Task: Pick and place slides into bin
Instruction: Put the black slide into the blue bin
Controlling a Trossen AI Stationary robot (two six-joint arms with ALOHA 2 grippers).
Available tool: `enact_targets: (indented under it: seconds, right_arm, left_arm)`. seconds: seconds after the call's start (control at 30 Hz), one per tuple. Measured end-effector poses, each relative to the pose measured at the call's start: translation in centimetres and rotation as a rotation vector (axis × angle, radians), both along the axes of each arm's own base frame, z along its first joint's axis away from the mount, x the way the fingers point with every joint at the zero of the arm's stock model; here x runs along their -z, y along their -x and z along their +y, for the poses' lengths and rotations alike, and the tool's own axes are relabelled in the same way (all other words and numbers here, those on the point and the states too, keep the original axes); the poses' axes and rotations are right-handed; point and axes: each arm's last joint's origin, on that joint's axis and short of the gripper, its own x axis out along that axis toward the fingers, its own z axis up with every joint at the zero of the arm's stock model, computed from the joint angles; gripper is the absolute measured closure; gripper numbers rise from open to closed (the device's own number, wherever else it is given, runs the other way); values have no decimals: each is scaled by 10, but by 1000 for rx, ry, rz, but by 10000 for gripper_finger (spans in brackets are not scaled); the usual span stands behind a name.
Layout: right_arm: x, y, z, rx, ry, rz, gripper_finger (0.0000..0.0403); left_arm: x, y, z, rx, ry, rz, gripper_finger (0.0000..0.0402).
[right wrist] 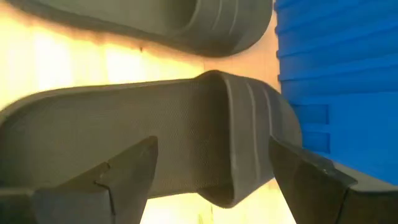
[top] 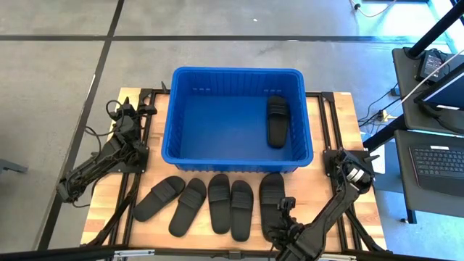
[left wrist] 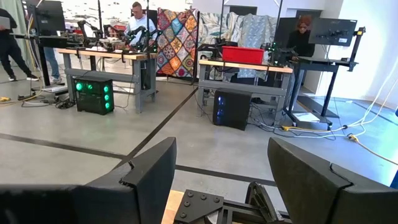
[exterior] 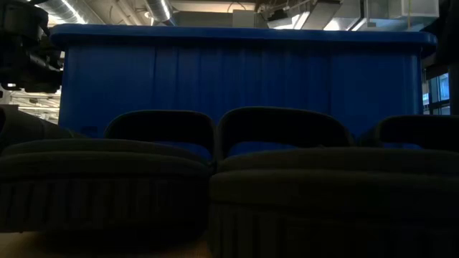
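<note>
1. Right wrist view: right end effector point(right wrist: 211, 180) poised low over the rightmost slide point(right wrist: 155, 137), fingers point(right wrist: 106, 180) spread wide on either side of it, nothing held. Same end effector at the near counter edge in the high view point(top: 286, 209).
2. Row on the wooden counter point(top: 330, 134): five slides side by side just in front of the bin, the rightmost point(top: 272, 199) under the right end effector, its neighbour point(top: 242, 209) just beside it.
3. Bin point(top: 239, 119) behind the row; sixth slide point(top: 277, 121) already inside, along the right wall.
4. Left end effector point(top: 145, 110) parked at the bin's left side, jaws wide and empty, facing the room in the left wrist view point(left wrist: 217, 180).
5. Risk, judged: closing off-centre likely to pinch only the strap point(right wrist: 249, 155), letting the slide swing or drop short of the rim.
6. Risk, judged: tight spacing may let a finger nudge the neighbouring slide or scrape the bin wall point(right wrist: 336, 81).
7. Materials: slides matte black, foam-like, finely textured footbed, ribbed wide strap, rounded toe. Bin bright blue rigid plastic, ribbed walls, rolled rim. Counter pale wood.
</note>
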Motion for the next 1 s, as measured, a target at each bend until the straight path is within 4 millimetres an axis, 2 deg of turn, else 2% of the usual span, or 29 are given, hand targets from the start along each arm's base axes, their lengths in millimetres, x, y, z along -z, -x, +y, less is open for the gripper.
enact_targets:
  seconds: [0.43, 0.8, 1.0]
  right_arm:
    - [47, 14, -18, 2, 94, 76, 98]
    - [49, 6, -29, 10, 151, 33, 98]
    - [54, 0, -42, 43, 172, 53, 98]
  left_arm:
    - [0, 0, 0, 0, 0, 0, 153]
    - [0, 0, 0, 0, 0, 0, 153]
    - [0, 0, 0, 0, 0, -1, 153]
